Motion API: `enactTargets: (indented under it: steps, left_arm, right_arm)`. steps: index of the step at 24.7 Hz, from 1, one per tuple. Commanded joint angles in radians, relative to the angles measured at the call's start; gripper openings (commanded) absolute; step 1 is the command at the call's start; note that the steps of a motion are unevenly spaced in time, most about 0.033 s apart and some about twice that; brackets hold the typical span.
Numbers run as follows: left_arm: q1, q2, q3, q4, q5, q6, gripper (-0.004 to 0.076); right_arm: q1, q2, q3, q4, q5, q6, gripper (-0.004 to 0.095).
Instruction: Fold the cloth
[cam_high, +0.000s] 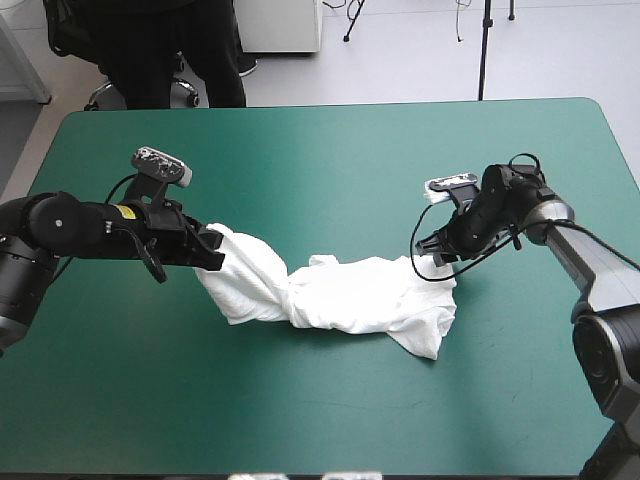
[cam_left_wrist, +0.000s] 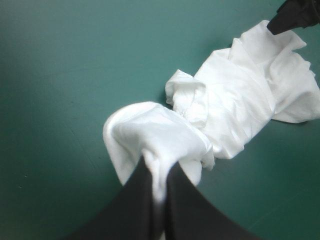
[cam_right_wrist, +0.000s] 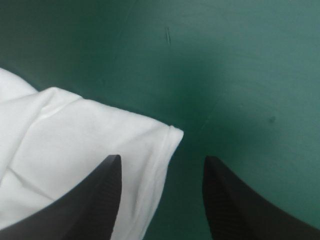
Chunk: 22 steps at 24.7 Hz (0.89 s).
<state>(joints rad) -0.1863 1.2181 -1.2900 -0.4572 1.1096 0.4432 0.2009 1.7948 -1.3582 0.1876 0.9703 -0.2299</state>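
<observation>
The left gripper (cam_high: 213, 250), its black fingers (cam_left_wrist: 190, 200) all but pressed together, pinches one bunched end of the white T-shirt (cam_high: 340, 295). The left wrist view shows a strip of cloth caught in the narrow slit between them. From that pinch the T-shirt (cam_left_wrist: 235, 100) runs outward as a broad, loosely draped fold. A knot of gathered fabric sits near its middle, and beyond it the cloth widens into a flatter, crumpled mass at the far end.

The right gripper (cam_high: 432, 256) is at that far end with its fingers partly open and nothing clamped between them. In the right wrist view one finger (cam_right_wrist: 85, 200) hangs over a hemmed corner of the T-shirt (cam_right_wrist: 75, 130). The other (cam_right_wrist: 240, 200) is over bare teal-green cover (cam_right_wrist: 240, 75), clear of the cloth. Whether the first finger touches the fabric cannot be told.

Seen from above, the garment lies near the middle of the worktop (cam_high: 320, 150), stretched crosswise between the two arms and well apart from every edge. Its broader right-hand end fans toward the near side.
</observation>
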Motion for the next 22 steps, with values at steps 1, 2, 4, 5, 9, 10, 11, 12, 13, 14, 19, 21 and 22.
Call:
enactTargets:
  steps: [1, 2, 4, 5, 9, 10, 11, 12, 13, 14, 19, 21, 22]
  left_arm:
    - [-0.003, -0.025, -0.034, -0.039, -0.043, -0.008, -0.0009]
    - [-0.003, -0.025, -0.034, -0.039, -0.045, -0.008, -0.0009]
    - [-0.003, -0.025, -0.034, -0.039, -0.048, -0.008, -0.0009]
    - [-0.003, -0.025, -0.034, -0.039, -0.05, -0.008, -0.0009]
    - [-0.003, -0.025, -0.034, -0.039, -0.054, -0.008, -0.0009]
    - [-0.003, -0.025, -0.034, -0.043, -0.054, -0.008, -0.0009]
    - [-0.003, -0.025, -0.034, -0.043, -0.054, -0.008, -0.0009]
    - [-0.003, -0.025, -0.034, -0.043, -0.052, -0.008, -0.0009]
    - [-0.003, -0.025, -0.034, -0.043, -0.049, -0.008, -0.0009]
    - [-0.003, -0.025, -0.034, -0.043, -0.049, -0.008, -0.0009]
    - [-0.003, -0.025, -0.034, -0.05, -0.032, -0.009, -0.0009]
    - [-0.003, -0.025, -0.034, -0.017, -0.04, -0.009, -0.0009]
    - [-0.003, -0.025, -0.034, 0.004, -0.037, -0.009, -0.0009]
  right_arm:
    - [0.001, -0.01, -0.033, 0.002, -0.021, 0.002, 0.0479]
    - [0.001, 0.002, -0.033, 0.004, -0.017, 0.002, 0.0479]
    - [0.001, 0.025, -0.033, 0.004, 0.005, 0.002, 0.0471]
    - [0.001, 0.035, -0.033, 0.007, 0.014, 0.002, 0.0465]
    - [0.001, 0.069, -0.033, 0.047, 0.036, 0.001, 0.0397]
    - [0.001, 0.074, -0.033, 0.056, 0.036, 0.001, 0.0363]
    - [0.001, 0.081, -0.033, 0.067, 0.037, 0.001, 0.0319]
    - [0.001, 0.089, -0.033, 0.079, 0.038, -0.006, 0.0279]
    - [0.001, 0.093, -0.033, 0.098, 0.041, -0.021, 0.0223]
    - [0.001, 0.101, -0.033, 0.123, 0.045, -0.045, 0.0164]
    - [0.001, 0.12, -0.038, 0.258, 0.049, -0.129, -0.0017]
    - [0.0, 0.104, -0.083, 0.265, 0.09, -0.129, -0.0017]
    - [0.0, 0.078, -0.149, 0.258, 0.142, -0.129, -0.0017]
